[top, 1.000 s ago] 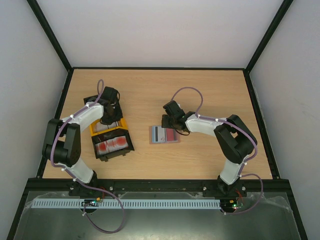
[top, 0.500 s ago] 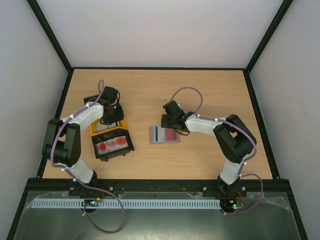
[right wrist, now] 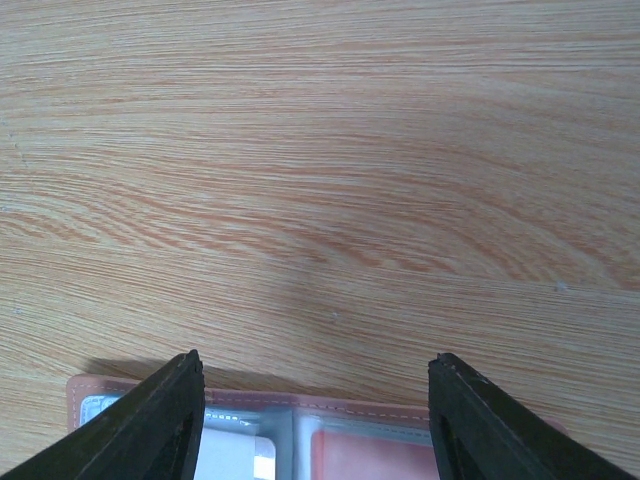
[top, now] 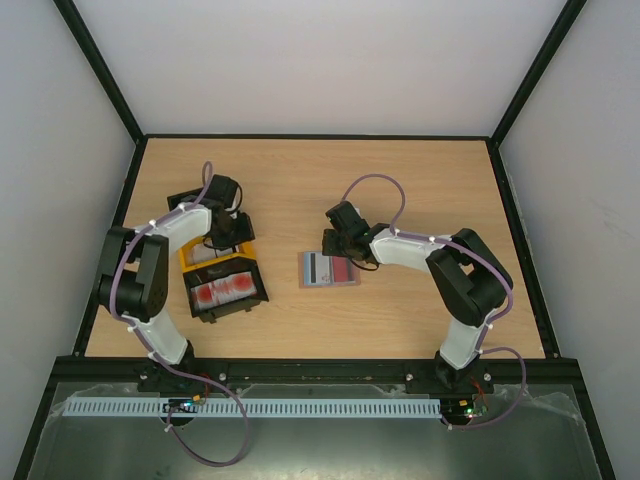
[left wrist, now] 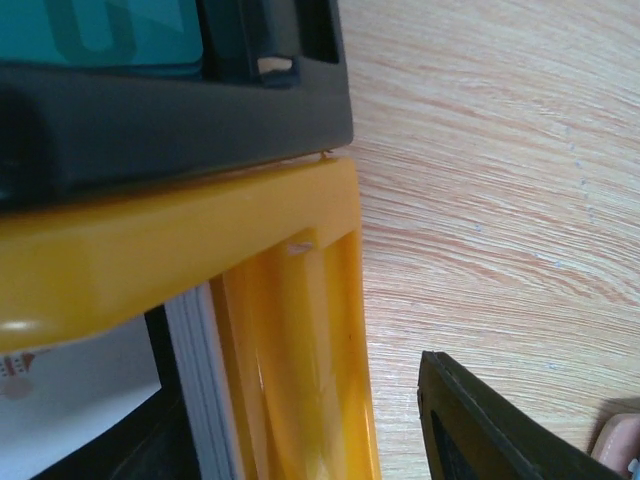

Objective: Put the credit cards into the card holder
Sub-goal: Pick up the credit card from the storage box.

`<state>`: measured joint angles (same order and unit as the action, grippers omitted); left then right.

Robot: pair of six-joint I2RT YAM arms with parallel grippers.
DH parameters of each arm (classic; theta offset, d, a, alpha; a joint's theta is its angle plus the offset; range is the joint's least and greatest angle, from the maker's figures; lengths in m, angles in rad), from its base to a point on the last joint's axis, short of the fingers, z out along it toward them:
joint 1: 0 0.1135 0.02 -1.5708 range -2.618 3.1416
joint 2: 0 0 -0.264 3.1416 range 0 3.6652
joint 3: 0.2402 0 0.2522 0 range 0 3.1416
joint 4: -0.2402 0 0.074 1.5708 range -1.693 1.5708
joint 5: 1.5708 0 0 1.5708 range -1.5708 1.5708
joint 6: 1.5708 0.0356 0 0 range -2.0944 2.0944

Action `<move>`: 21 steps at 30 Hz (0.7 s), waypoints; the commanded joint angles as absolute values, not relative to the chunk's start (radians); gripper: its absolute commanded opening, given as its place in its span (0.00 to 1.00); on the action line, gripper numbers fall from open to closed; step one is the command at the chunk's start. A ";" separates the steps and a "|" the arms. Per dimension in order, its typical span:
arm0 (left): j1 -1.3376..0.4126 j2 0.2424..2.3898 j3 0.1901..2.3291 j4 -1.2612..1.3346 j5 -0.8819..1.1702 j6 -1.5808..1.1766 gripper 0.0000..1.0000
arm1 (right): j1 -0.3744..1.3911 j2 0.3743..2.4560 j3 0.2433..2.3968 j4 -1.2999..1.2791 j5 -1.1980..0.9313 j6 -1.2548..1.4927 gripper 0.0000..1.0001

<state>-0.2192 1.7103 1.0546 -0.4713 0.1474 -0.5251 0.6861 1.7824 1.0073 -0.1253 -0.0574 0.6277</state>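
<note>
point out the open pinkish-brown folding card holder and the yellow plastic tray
open pinkish-brown folding card holder [top: 314, 270]: top external view, on its left half
yellow plastic tray [left wrist: 170, 245]: left wrist view, on its wide rim

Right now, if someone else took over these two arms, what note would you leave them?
Left gripper: by the yellow tray's far end; open or shut, cannot tell.
Right gripper: open, empty, at the far edge of the card holder.
Holder lies open mid-table, some pockets seemingly filled.
To load: red-and-white cards in the near black tray, whitish cards in the yellow tray, a teal card in the far black tray.
</note>
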 commanded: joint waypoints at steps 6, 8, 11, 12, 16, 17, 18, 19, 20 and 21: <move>-0.217 1.706 1.076 -0.483 0.192 -0.511 0.54 | 0.676 1.812 1.049 -0.134 -0.044 0.618 0.59; -0.220 1.694 1.079 -0.480 0.211 -0.509 0.53 | 0.676 1.813 1.051 -0.133 -0.045 0.617 0.59; -0.223 1.686 1.088 -0.479 0.240 -0.510 0.50 | 0.676 1.817 1.053 -0.135 -0.047 0.619 0.59; -0.223 1.686 1.088 -0.479 0.244 -0.511 0.49 | 0.676 1.816 1.051 -0.135 -0.046 0.618 0.59; -0.225 1.685 1.094 -0.482 0.244 -0.515 0.43 | 0.676 1.814 1.047 -0.135 -0.045 0.619 0.59; -0.225 1.684 1.095 -0.486 0.242 -0.517 0.42 | 0.676 1.814 1.046 -0.135 -0.044 0.620 0.59; -0.225 1.683 1.097 -0.490 0.240 -0.518 0.42 | 0.676 1.814 1.046 -0.135 -0.043 0.618 0.59; -0.227 1.680 1.099 -0.494 0.238 -0.519 0.42 | 0.675 1.814 1.045 -0.135 -0.043 0.618 0.60; -0.227 1.677 1.101 -0.498 0.235 -0.520 0.42 | 0.674 1.812 1.044 -0.135 -0.043 0.617 0.59; -0.227 1.672 1.102 -0.501 0.233 -0.521 0.42 | 0.675 1.812 1.044 -0.136 -0.044 0.617 0.59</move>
